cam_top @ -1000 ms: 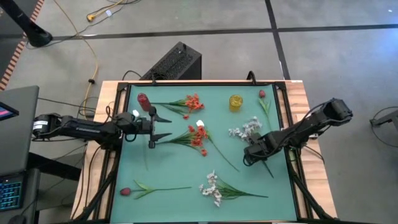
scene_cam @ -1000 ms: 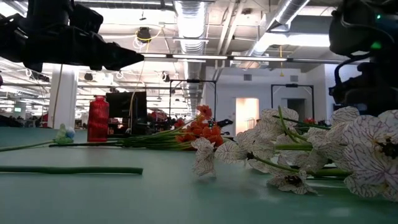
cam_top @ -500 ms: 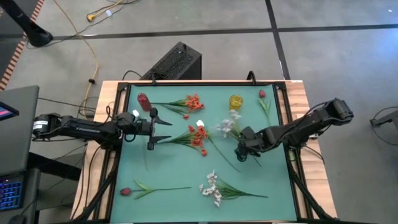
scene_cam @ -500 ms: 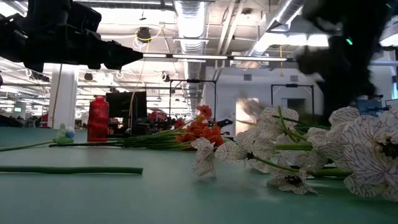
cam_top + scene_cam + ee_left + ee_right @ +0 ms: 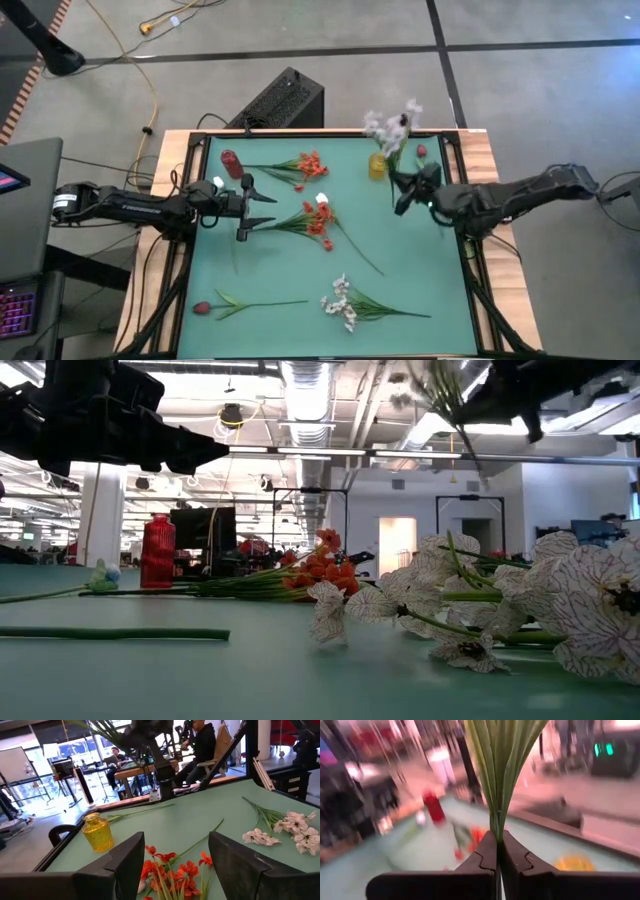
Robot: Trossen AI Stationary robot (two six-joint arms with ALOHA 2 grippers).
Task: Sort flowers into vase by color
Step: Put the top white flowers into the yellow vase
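My right gripper [image 5: 403,192] hangs above the table's far right, shut on a white small-blossom spray [image 5: 390,122] whose blossoms reach over the far edge, past the yellow vase [image 5: 379,165]. In the right wrist view its green stems [image 5: 502,750] fan upward from the shut fingers. The red vase [image 5: 230,163] stands far left. My left gripper [image 5: 258,210] is open at the left, level above the mat, facing a red-orange cluster [image 5: 318,220] that lies flat. A second red-orange cluster [image 5: 310,165] lies by the red vase. My right gripper pinches the white spray's bundled stems [image 5: 496,836] between its two fingers, low on the stalk. The fingers come about level from the table's right side and lie across the stems. The spray is lifted clear and stands tilted above the fingers, blossoms uppermost [image 5: 425,375].
Another white spray [image 5: 342,300] and a dark red bud [image 5: 202,308] lie near the front edge. A red bud on a stem [image 5: 422,153] lies far right. A black box [image 5: 285,100] sits beyond the far edge. A seated person [image 5: 202,745] shows behind the table.
My right gripper has taken hold of the white spray on the table's right, risen and gone toward the far edge, tipping from pointing down to about level. The spray has left the mat and swung up, its blossoms now over the far edge.
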